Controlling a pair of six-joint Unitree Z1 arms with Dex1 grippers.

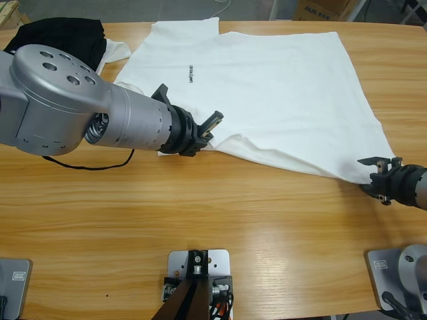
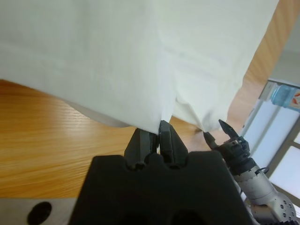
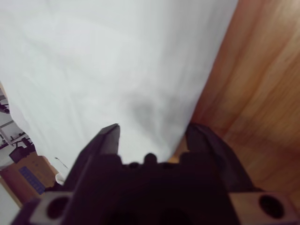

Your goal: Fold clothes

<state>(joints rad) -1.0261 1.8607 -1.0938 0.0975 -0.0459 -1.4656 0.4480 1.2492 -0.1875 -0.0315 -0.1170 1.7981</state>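
The clothes, a large white T-shirt [image 1: 267, 87] with a small dark chest print, lie spread across the far half of the wooden table [image 1: 200, 213]. My left gripper [image 1: 208, 130] is at the shirt's near edge. In the left wrist view the left gripper [image 2: 158, 133] is shut on the hem of the shirt [image 2: 117, 61], which rises a little off the wood. My right gripper [image 1: 379, 179] is at the shirt's near right corner. In the right wrist view the right gripper [image 3: 154, 129] is open, with the shirt's [image 3: 117, 70] corner lying between its jaws.
A black garment [image 1: 63, 33] lies at the far left corner with a smaller white garment [image 1: 117, 50] under it. A thin black cable [image 1: 87, 163] runs under the left arm. A cardboard box [image 1: 323, 10] stands beyond the far edge. Bare wood fills the near half.
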